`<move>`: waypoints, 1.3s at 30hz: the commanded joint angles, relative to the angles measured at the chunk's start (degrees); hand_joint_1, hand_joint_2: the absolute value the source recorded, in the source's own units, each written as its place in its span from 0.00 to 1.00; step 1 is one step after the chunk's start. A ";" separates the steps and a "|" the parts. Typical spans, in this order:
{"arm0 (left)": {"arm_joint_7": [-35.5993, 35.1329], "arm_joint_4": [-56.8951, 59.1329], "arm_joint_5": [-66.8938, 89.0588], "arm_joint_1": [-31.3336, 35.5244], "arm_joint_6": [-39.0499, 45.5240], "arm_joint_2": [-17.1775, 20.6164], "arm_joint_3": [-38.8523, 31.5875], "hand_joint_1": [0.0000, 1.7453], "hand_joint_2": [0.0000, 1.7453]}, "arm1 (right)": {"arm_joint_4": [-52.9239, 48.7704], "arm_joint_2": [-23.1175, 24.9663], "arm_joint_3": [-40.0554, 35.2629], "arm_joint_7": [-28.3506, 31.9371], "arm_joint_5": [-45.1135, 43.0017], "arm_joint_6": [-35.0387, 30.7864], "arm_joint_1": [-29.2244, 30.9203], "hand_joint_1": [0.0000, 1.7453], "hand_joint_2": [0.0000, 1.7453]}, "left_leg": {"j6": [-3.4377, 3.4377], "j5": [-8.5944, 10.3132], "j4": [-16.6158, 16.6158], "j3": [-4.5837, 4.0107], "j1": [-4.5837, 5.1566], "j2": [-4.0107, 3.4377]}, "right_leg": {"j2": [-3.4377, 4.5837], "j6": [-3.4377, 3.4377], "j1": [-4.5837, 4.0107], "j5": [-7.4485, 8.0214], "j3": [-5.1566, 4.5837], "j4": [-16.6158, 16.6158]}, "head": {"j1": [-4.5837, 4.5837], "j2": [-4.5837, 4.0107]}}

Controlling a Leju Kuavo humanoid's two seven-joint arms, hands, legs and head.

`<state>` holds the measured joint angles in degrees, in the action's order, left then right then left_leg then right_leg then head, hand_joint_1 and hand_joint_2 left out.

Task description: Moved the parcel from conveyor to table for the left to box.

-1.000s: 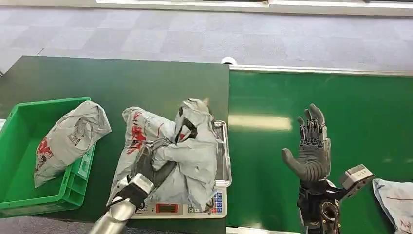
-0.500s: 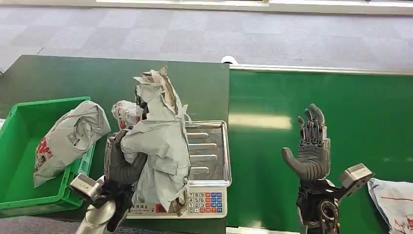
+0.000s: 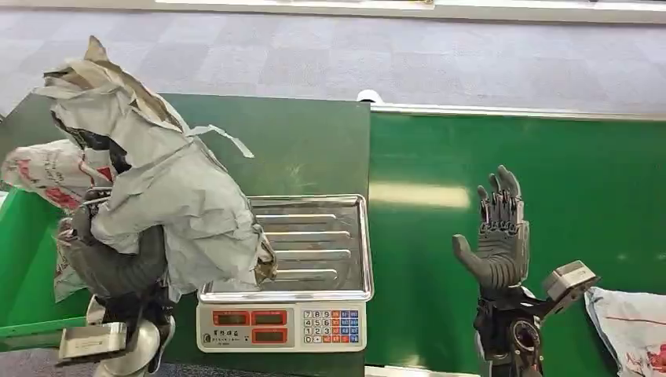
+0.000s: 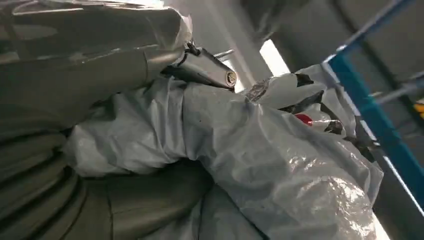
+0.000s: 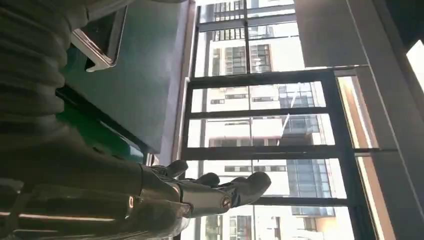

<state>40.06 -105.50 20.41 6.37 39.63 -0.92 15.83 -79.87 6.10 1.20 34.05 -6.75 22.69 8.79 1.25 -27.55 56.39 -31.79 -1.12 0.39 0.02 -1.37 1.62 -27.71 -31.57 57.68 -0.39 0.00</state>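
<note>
Three grey parcels: one lifted parcel (image 3: pixel 169 196), one parcel behind it (image 3: pixel 43 169) at the crate, one parcel on the belt (image 3: pixel 632 326). One green crate (image 3: pixel 23 267). One weighing scale (image 3: pixel 314 259). Two hands.

- The parcel (image 3: pixel 181 212) is crinkled grey plastic film, with a slight sheen in the left wrist view.
- The scale tray (image 3: pixel 322 243) is shiny ribbed metal.
- The conveyor belt (image 3: pixel 550 181) is smooth green, faintly glossy.
- The crate (image 3: pixel 27 259) is green plastic.
- The floor (image 3: pixel 353 55) looks like matt grey carpet tile.
</note>
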 commanded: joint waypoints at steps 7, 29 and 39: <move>-0.06 -2.07 0.69 0.42 0.37 -0.38 -3.54 1.00 1.00 | 3.75 -1.04 -1.34 0.14 -0.05 -0.26 1.81 0.00 1.00 | -0.06 0.02 -0.02 -0.02 -0.01 -0.09 | 0.05 0.10 -0.04 0.06 -0.05 -0.03 | 0.00 0.00; -0.06 -13.56 33.12 6.78 0.37 -10.27 -34.76 1.00 1.00 | 0.86 -1.58 -0.46 0.56 -0.61 -1.99 -1.24 0.00 1.00 | -0.08 0.02 0.04 -0.14 -0.06 -0.16 | 0.09 0.16 -0.10 0.08 -0.18 0.00 | 0.00 0.00; -15.61 27.27 48.57 11.67 0.37 -11.07 -51.74 1.00 1.00 | -6.67 0.48 4.17 -0.07 0.94 -1.12 -6.97 0.00 1.00 | -0.04 0.07 -0.11 0.03 -0.01 -0.35 | 0.20 0.27 -0.06 0.19 -0.14 -0.07 | -0.02 0.00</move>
<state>28.65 -98.28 67.89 13.83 39.65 -11.08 -26.22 -84.13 5.97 2.14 34.31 -6.12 20.87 3.58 1.27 -27.55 56.39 -31.81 -1.18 -0.16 0.46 -1.20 1.54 -27.54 -31.82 57.68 -0.41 0.00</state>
